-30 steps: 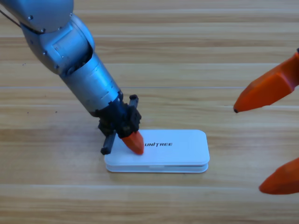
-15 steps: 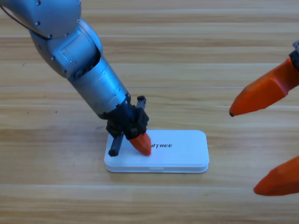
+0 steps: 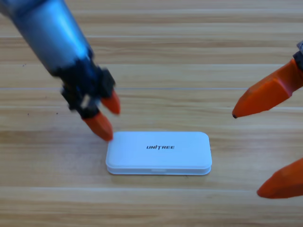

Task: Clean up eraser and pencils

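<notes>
1. Eraser and pencils are nowhere in sight; we judge that they lie inside the closed white rounded-rectangular plastic case [image 3: 158, 152], whose lid sits flat on its base, so we cannot tell which way they point.

2. We read the case itself instead. Its long axis runs left to right across the wooden plank tabletop [image 3: 189, 52], parallel to the boards. The black "UNITREE" lettering on the lid reads upright for the camera, so the case's top edge faces the far side, toward the arms.

3. Our left end effector [image 3: 105, 115] hangs just beyond the case's upper left corner, clear of the lid. Its two orange jaws are parted with nothing between them. The lower jaw tip is close to the corner, though we cannot say that it touches.

4. We judge that the left end effector is pulling away because the lid is down and the work on the case looks finished.

5. Our right end effector [image 3: 253, 153] waits at the picture's right edge, well to the right of the case. Its jaws are spread wide and empty, one tip above the level of the case and one below it.

6. With the case shut and nothing loose beside it, we judge the tidying to be essentially complete.
</notes>
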Robot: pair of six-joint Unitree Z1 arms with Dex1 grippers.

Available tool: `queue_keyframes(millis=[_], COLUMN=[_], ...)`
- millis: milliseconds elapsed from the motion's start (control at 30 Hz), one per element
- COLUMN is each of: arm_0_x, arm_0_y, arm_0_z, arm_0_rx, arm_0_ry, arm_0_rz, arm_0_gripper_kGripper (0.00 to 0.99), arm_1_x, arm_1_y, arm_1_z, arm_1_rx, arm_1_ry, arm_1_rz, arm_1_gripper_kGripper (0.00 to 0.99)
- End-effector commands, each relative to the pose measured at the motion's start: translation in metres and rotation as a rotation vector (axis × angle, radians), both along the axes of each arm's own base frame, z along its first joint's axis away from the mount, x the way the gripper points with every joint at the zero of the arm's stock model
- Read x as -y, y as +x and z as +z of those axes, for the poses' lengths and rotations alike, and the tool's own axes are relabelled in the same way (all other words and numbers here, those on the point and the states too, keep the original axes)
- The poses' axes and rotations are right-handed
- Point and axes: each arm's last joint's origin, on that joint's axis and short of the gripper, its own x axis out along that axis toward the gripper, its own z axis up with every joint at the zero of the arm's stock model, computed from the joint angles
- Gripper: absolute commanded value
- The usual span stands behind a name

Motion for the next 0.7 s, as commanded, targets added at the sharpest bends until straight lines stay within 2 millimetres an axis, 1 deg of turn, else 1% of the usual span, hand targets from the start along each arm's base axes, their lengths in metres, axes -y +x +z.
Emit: queue_keyframes(millis=[33, 100, 200, 267, 367, 433, 567, 700], arm_0_x=[-0.036, -0.048, -0.062, -0.069, -0.07, -0.068, -0.057, -0.053], arm_0_y=[-0.029, -0.048, -0.082, -0.103, -0.127, -0.14, -0.158, -0.16], arm_0_z=[0.073, 0.091, 0.106, 0.11, 0.108, 0.11, 0.112, 0.103], arm_0_rx=[0.098, 0.103, 0.092, 0.073, 0.081, 0.097, 0.105, 0.1], arm_0_ry=[-0.075, -0.135, -0.224, -0.287, -0.336, -0.369, -0.409, -0.42], arm_0_rz=[0.05, 0.049, -0.007, -0.067, -0.145, -0.193, -0.3, -0.322], arm_0_gripper_kGripper=[0.99, 0.99, 0.99, 0.99, 0.99, 0.99, 0.99, 0.99], arm_1_x=[-0.006, -0.006, -0.006, -0.006, -0.007, -0.007, -0.007, -0.007], arm_1_y=[0.003, 0.003, 0.003, 0.003, 0.004, 0.004, 0.004, 0.004], arm_1_z=[-0.015, -0.015, -0.015, -0.015, -0.015, -0.015, -0.016, -0.016], arm_1_rx=[-0.039, -0.039, -0.039, -0.039, -0.04, -0.04, -0.042, -0.042], arm_1_ry=[-0.032, -0.032, -0.032, -0.032, -0.034, -0.034, -0.036, -0.036], arm_1_rz=[0.002, 0.002, 0.002, 0.002, 0.002, 0.002, 0.002, 0.002], arm_1_gripper_kGripper=[0.946, 0.946, 0.946, 0.946, 0.946, 0.946, 0.946, 0.946])
